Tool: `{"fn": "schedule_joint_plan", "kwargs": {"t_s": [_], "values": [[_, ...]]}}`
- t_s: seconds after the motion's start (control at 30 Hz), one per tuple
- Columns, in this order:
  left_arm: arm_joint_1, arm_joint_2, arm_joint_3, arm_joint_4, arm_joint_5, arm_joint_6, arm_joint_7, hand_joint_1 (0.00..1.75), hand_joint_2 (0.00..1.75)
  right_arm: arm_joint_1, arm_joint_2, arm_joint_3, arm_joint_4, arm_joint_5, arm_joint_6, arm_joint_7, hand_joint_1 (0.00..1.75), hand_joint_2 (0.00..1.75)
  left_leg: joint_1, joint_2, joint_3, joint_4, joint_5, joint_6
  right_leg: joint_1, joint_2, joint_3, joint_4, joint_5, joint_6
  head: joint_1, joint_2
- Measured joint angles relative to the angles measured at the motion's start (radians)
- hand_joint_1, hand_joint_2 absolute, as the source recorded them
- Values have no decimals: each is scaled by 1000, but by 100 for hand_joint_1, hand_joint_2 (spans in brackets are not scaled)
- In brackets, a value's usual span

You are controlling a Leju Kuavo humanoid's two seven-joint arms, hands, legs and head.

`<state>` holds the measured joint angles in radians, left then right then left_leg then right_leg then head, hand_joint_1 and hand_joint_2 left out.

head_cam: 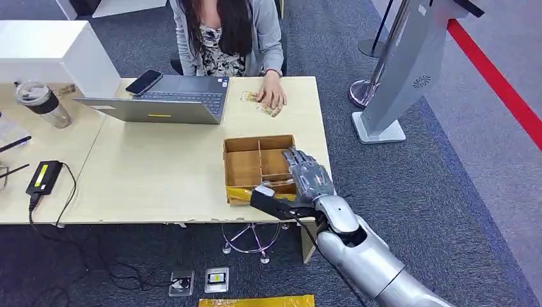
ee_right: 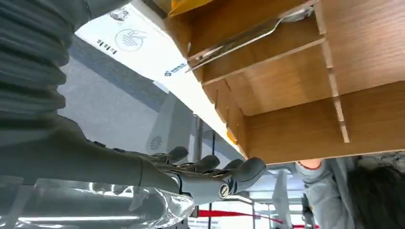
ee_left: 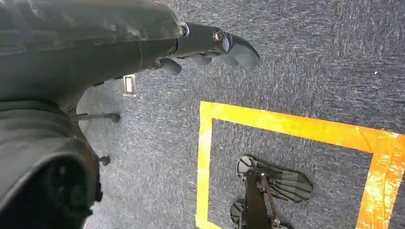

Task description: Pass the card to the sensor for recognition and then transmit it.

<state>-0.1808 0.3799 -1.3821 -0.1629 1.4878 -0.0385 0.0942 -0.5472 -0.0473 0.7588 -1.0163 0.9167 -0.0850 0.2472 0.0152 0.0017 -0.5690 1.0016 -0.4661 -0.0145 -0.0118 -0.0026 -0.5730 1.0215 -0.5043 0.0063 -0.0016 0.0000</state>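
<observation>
A brown box [head_cam: 243,167] with divided compartments stands near the table's right front corner. My right hand [head_cam: 308,174] hovers over its right-hand compartments, fingers stretched out and apart, holding nothing. In the right wrist view the fingers [ee_right: 210,174] reach along the box's outer wall [ee_right: 305,133], and a thin flat card [ee_right: 243,37] leans inside one compartment. My left hand [ee_left: 210,45] hangs beside my body above the carpet, its fingers loosely extended and holding nothing.
A person sits behind the table with a hand [head_cam: 271,96] on some cards. A laptop [head_cam: 163,102] with a phone [head_cam: 144,82] on it lies at mid table. A grey kiosk stand [head_cam: 409,70] rises on the right. Yellow tape [ee_left: 286,126] marks the floor.
</observation>
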Motion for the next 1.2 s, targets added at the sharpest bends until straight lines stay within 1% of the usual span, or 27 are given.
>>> {"fn": "schedule_joint_plan", "kwargs": {"t_s": [0.23, 0.77, 1.13, 1.17, 1.2], "values": [[0, -3, 0, 0, -4, -1, 0, 0, 0, 2, 5, -1, 31, 5, -35, -18, 0, 175, 0, 0, 0, 0, 0, 0, 0, 0, 0, 0, 0, 0, 0, 0], [-11, -5, 0, 0, -10, -6, 5, 0, 0, -4, 25, -2, 79, 22, -52, -25, 0, 175, 0, 0, 0, 0, 0, 0, 0, 0, 0, 0, 0, 0, 0, 0], [-11, -5, 0, 0, -10, -6, 7, 0, 0, -16, 43, -2, 120, 18, -56, -53, 0, 175, 0, 0, 0, 0, 0, 0, 0, 0, 0, 0, 0, 0, 0, 0], [-11, -5, -1, 0, -10, -6, 7, 0, 0, -16, 44, -2, 122, 18, -56, -55, 89, 175, 0, 0, 0, 0, 0, 0, 0, 0, 0, 0, 0, 0, 0, 0], [-11, -5, 0, 0, -10, -6, 7, 0, 0, -17, 44, -2, 124, 18, -56, -58, 168, 175, 0, 0, 0, 0, 0, 0, 0, 0, 0, 0, 0, 0, 0, 0]]}}
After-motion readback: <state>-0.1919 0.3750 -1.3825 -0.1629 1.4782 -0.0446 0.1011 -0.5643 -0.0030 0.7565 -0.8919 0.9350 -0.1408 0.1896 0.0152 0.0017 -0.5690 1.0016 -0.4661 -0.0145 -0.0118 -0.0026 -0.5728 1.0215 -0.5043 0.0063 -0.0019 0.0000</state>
